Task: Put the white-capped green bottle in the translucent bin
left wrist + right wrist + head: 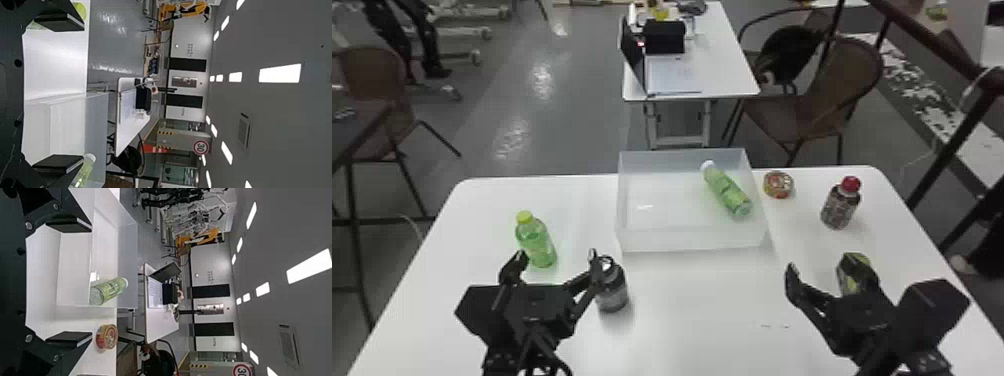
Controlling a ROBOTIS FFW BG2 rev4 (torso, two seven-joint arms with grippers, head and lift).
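Your bottle (727, 192) lying inside the bin (682, 242), over on the right, long axis on a diagonal, white cap aimed away and kinda left, your left gripper (556, 256) and right gripper (825, 267) both wide open

White table (692, 325) | translucent bin (682, 241) | yellow-capped green bottle (536, 244) | dark container (614, 292) | round tin (778, 185) | red-capped bottle (839, 206) | greenish item (847, 280)

Ceiling lights (280, 73) glow stark white in both wrist views. In the head view, glare streaks the upper-left floor (572, 115); soft, faint shadows touch the bright desk (702, 320).
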